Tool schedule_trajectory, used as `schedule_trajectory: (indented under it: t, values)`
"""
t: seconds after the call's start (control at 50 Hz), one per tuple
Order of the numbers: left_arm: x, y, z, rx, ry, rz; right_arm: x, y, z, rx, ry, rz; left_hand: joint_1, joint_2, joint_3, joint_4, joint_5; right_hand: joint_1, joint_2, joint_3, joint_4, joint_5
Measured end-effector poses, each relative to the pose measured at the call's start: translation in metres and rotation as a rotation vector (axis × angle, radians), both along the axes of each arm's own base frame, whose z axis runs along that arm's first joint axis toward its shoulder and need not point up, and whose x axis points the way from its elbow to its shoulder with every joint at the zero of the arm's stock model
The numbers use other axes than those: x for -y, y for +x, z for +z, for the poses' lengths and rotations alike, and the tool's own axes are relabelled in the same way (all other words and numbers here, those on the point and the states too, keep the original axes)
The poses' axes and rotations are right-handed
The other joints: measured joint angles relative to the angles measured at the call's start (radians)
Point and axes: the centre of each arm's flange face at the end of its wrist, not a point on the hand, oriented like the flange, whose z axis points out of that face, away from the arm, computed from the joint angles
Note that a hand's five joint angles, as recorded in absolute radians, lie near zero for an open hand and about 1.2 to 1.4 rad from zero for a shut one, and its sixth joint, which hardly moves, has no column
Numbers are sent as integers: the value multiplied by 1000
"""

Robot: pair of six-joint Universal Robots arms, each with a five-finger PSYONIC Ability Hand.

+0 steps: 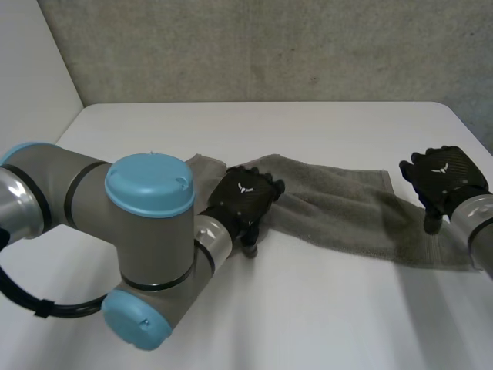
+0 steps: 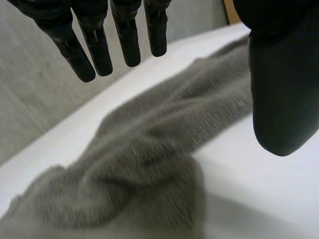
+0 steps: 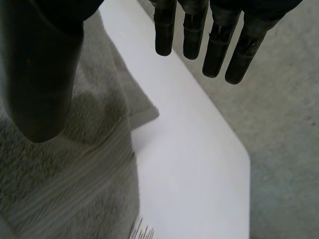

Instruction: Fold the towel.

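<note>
**Left arm foremost; both hands open above the towel**

Left arm (image 1: 146, 231), grey with light-blue caps, stands nearest the head camera, on the near side of the towel (image 1: 347, 212). Its black left hand (image 1: 245, 199) sits over the towel's gathered end. In the left wrist view the fingers (image 2: 127, 40) hang straight, side by side with narrow gaps, their tips clear of the cloth. The thumb (image 2: 279, 89) stands well apart from them, and nothing is pinched between.

Towel: grey-brown terry, lying on the white table (image 1: 308, 308) as one long band. The end under the left hand is bunched into thick folds; the opposite end lies flatter and wider.

Right hand (image 1: 445, 176) is above that flatter end. In the right wrist view its fingers (image 3: 214, 50) are straight and slightly spread, reaching past the towel's corner (image 3: 144, 112) over bare table. Its thumb (image 3: 40, 74) is over the cloth, apart from the fingers, and the grasp is empty. A woven band (image 3: 75, 184) of flat stripes runs across the towel near this end. Bare table runs on past that corner.

Markings: each hand carries a small white emblem (image 1: 246, 186) on its back, too small to read as letters.

Beyond the towel, a grey textured wall (image 1: 269, 46) backs the table.
</note>
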Motion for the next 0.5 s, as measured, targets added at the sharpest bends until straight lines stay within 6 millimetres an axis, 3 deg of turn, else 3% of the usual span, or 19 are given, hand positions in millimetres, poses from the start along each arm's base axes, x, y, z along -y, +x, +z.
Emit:
schedule_trajectory:
  t: [0.14, 0.34, 0.5]
  values:
    - [1, 30, -21, 122, 118, 53, 16, -27, 2, 38, 46, 6, 34, 33, 29, 34, 30, 0, 0, 1, 0, 0]
    - [31, 66, -43, 138, 158, 181, 19, -40, -3, -11, 53, 27, 34, 33, 29, 34, 30, 0, 0, 0, 0, 0]
    - [42, 73, -49, 116, 134, 212, 21, -46, -5, -48, 52, 16, 33, 33, 28, 34, 27, 0, 0, 0, 0, 0]
